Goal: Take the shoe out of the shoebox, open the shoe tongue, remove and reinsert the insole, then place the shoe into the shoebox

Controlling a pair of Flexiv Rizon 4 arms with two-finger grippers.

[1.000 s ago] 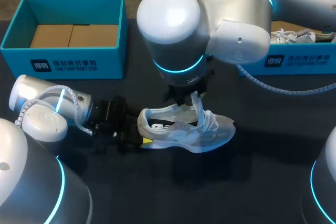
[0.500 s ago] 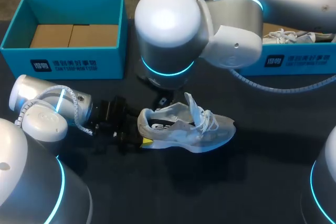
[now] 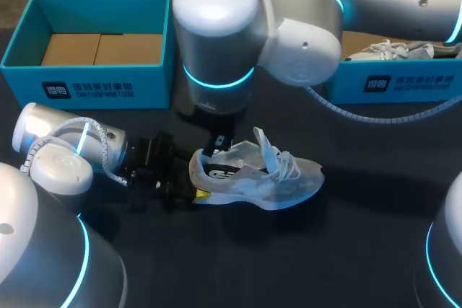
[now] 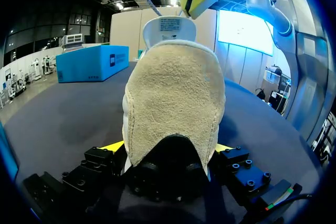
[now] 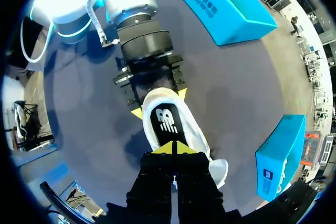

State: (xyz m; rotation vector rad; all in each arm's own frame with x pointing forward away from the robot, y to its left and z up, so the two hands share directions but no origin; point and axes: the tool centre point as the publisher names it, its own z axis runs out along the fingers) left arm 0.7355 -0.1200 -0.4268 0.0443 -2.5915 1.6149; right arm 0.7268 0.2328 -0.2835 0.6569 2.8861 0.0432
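Moved: the right arm's large joint has shifted up and toward the left shoebox, and the right fingers have closed and moved left over the shoe's opening.

Item: shoe (image 3: 260, 177), pale grey-white. It lies on its sole on the dark tabletop (image 3: 361, 243), outside both boxes, with the heel toward the left arm and the toe toward the right.
- Tongue (image 3: 264, 143): stands up, with loose white laces (image 3: 290, 165) just beside it.
- Insole (image 5: 167, 121): black with a white mark, lying inside the shoe and visible through the opening.

Left fingers (image 4: 114, 146): clamped on the heel of the shoe, one yellow tip on each side, low to the tabletop.

Right fingers (image 5: 169, 148): pressed together tip to tip and holding nothing. They hang above the shoe's opening, pointing down at the insole.

Left shoebox (image 3: 144, 86): blue and open, with brown card inside, at the far left of the tabletop.

Right shoebox (image 3: 419, 83): blue, at the far right, with a second white shoe (image 3: 393, 50) inside, partly hidden by the right arm.
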